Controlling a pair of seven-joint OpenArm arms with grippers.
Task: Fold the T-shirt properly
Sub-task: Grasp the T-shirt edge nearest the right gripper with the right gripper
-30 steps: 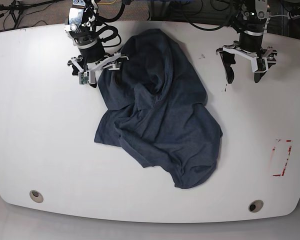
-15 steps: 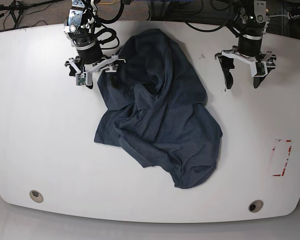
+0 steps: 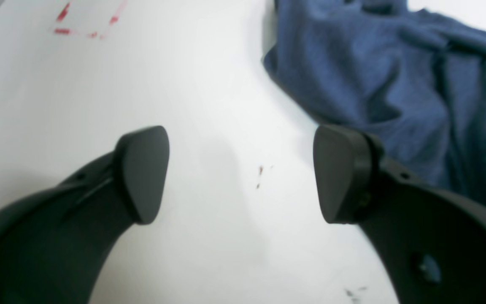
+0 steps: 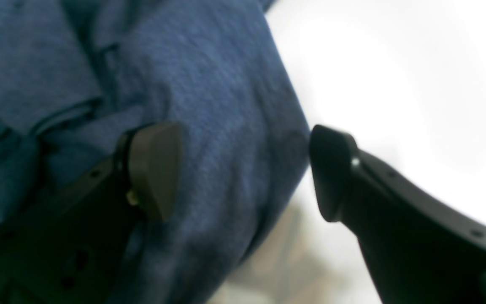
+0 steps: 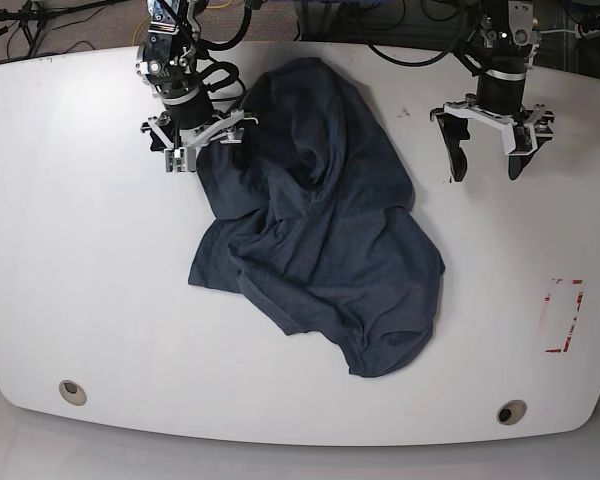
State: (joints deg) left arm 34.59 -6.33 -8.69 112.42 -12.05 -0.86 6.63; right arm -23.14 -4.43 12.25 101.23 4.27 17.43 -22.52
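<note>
Your right gripper (image 5: 202,143) has shifted toward the shirt (image 5: 320,230), fingers spread astride its edge. Your left gripper (image 5: 487,148) hangs spread over bare desk (image 5: 80,250); the shirt's lettering is hidden.

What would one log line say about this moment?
T-shirt: crumpled, unfolded | right end effector: open, straddling shirt edge | left end effector: open, over bare table

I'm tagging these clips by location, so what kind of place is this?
Probably a robotics lab bench: a bare white table with red tape marks, cables bundled behind it, and two arms working over a crumpled T-shirt.
</note>
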